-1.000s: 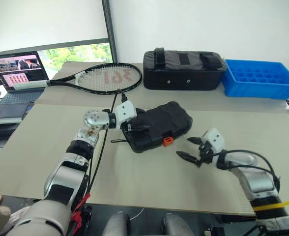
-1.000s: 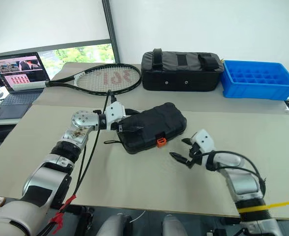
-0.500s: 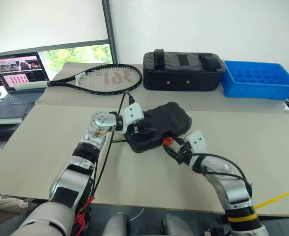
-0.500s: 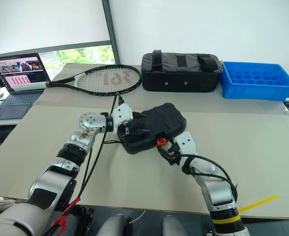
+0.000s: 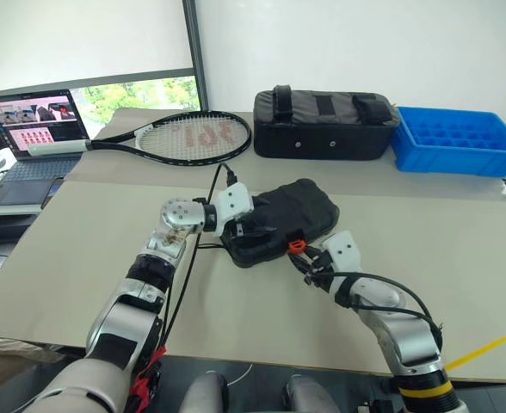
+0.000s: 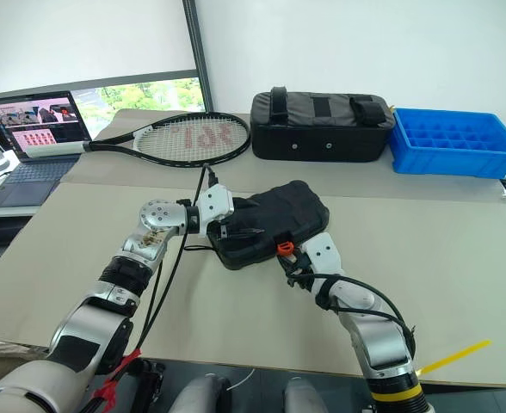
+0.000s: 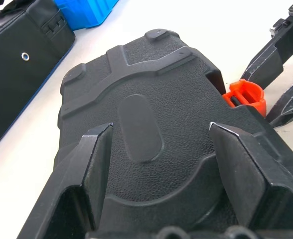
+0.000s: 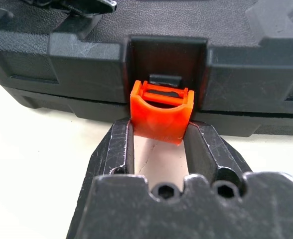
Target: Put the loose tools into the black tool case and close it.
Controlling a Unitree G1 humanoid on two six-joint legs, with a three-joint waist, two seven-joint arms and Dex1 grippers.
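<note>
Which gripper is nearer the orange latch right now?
Right. The right gripper has its fingers on either side of the orange latch at the front of the black tool case. The left gripper rests on the case's lid, further along it.

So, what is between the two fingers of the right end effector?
The orange latch of the black tool case sits between its fingers, in the right wrist view.

Left arm: reaches forward and inward, wrist bent toward the robot's right. Left gripper (image 5: 251, 231): two black fingers spread wide, lying over the lid of the closed black moulded-plastic tool case (image 5: 296, 211).

Right arm: elbow low, forearm angled forward and inward. Right gripper (image 8: 159, 144): fingers narrowed, flanking and touching the case's orange plastic latch (image 8: 162, 110).
</note>
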